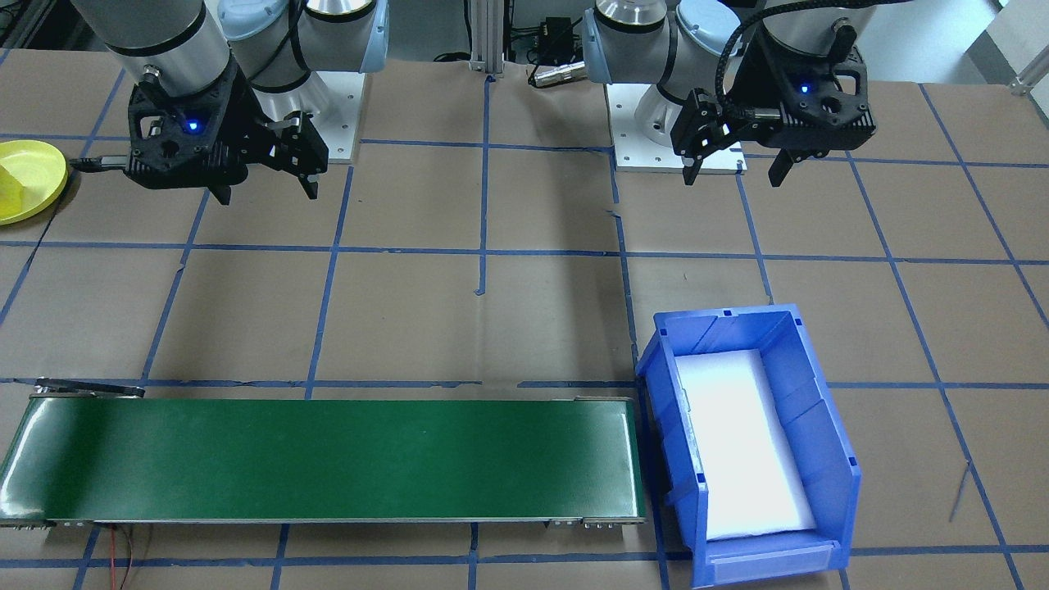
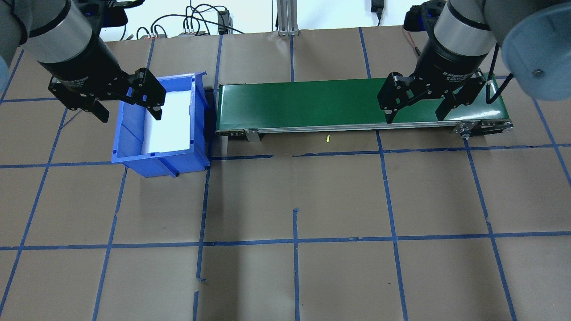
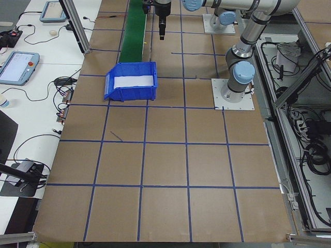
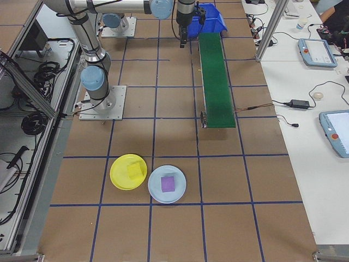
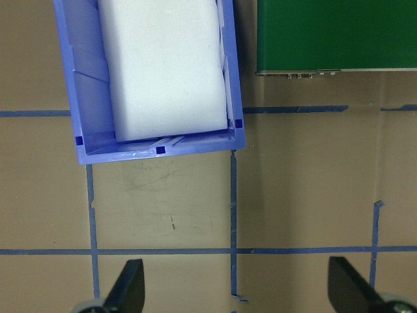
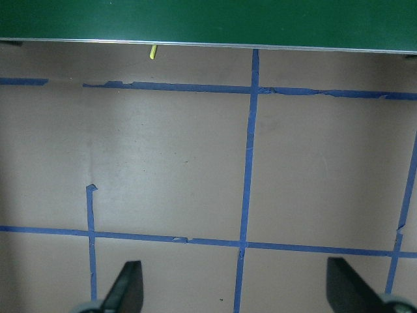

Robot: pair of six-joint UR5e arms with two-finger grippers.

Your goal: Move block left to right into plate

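The left claw point(image 2: 126, 103) is seen in the overhead view at the table's left, hovering above bare table short of the blue bin point(image 2: 134, 151), its fingers spread apart with nothing between them. In the left wrist view both fingertips point(image 5: 127, 287) are shown wide apart over bare brown table point(image 5: 169, 208), with the bin's end just ahead. The bin is lined with a white foam pad point(image 2: 171, 122) and stands just beside the left end of the green conveyor belt point(image 2: 312, 104), which is laid along the far side of the table.

The right claw point(image 2: 415, 113) is held above bare table short of the belt, its fingers likewise parted and empty; in the right wrist view only taped table is framed between them, with a small yellow scrap point(image 6: 153, 52) lying by the belt's edge.

Farther right, well apart from both claws, the yellow plate point(image 4: 128, 172) is seen in the exterior right view, with a yellow block point(image 4: 134, 170) resting inside it. Touching or just beside it, a pale blue plate point(image 4: 167, 184) carries a purple block point(image 4: 168, 183).
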